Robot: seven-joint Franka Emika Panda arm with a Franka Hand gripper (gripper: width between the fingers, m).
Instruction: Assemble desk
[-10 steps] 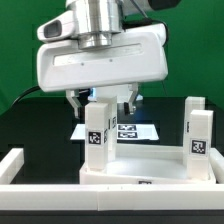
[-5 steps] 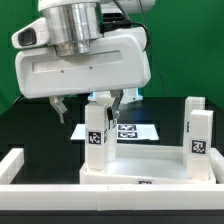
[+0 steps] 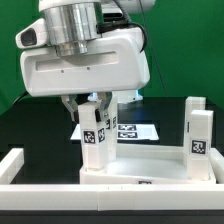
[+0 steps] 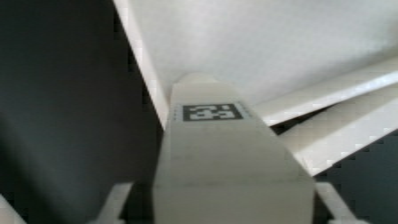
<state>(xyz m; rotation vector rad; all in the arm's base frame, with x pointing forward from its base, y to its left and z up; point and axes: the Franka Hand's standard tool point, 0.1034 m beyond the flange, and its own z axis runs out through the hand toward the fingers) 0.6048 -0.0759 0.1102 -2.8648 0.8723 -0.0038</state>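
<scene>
The desk's tabletop panel (image 3: 140, 165) lies flat at the front with four tagged white legs standing on it. My gripper (image 3: 92, 103) is down over the leg (image 3: 95, 140) at the exterior view's left, one finger on each side of its top, shut on it. That leg leans slightly. Two other legs stand upright at the exterior view's right, and a third behind the held leg. In the wrist view the held leg (image 4: 217, 150) fills the space between my fingers (image 4: 118, 200), its tag facing the camera, with the tabletop (image 4: 267, 40) beyond it.
The marker board (image 3: 135, 130) lies flat on the black table behind the tabletop. A long white border bar (image 3: 15, 165) runs along the exterior view's left front. A green backdrop stands behind the table.
My fingers have closed in from wide open onto the left leg. The hand has moved sideways a little, and the leg now leans slightly.
</scene>
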